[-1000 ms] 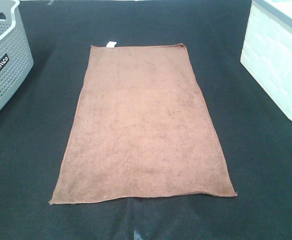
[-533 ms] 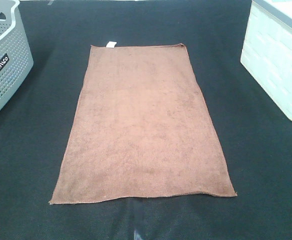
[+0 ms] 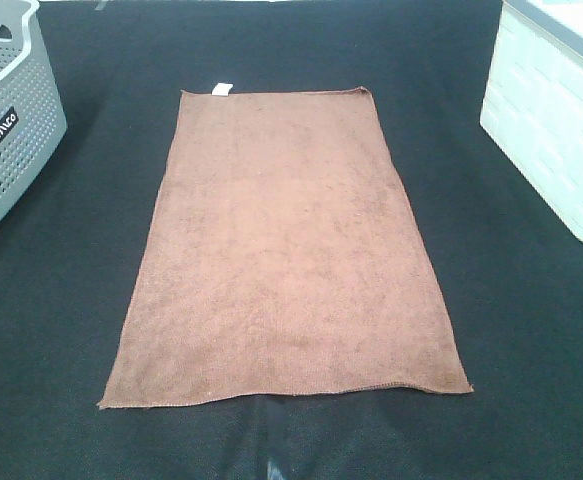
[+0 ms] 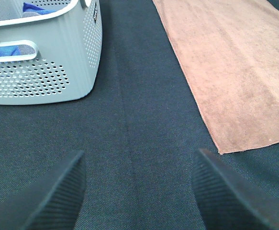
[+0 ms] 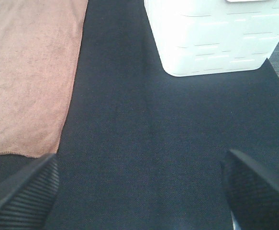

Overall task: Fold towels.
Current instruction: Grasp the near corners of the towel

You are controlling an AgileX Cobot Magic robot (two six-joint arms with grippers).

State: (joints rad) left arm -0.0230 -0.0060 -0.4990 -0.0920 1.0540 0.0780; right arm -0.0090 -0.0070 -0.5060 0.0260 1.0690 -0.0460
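Note:
The reddish-brown towel (image 3: 286,250) lies flat and unfolded on the black table, its long side running away from me, with a small white tag (image 3: 220,89) on the far short edge. It also shows in the left wrist view (image 4: 230,67) and the right wrist view (image 5: 27,72). Neither gripper shows in the exterior high view. My left gripper (image 4: 137,191) is open and empty over bare table, left of the towel's near corner. My right gripper (image 5: 139,191) is open and empty over bare table, right of the towel's other near corner.
A grey perforated basket (image 3: 6,120) stands at the left; in the left wrist view (image 4: 43,62) blue cloth lies in it. A white bin (image 3: 556,120) stands at the right, seen also in the right wrist view (image 5: 211,33). Black cloth (image 3: 61,300) covers the table.

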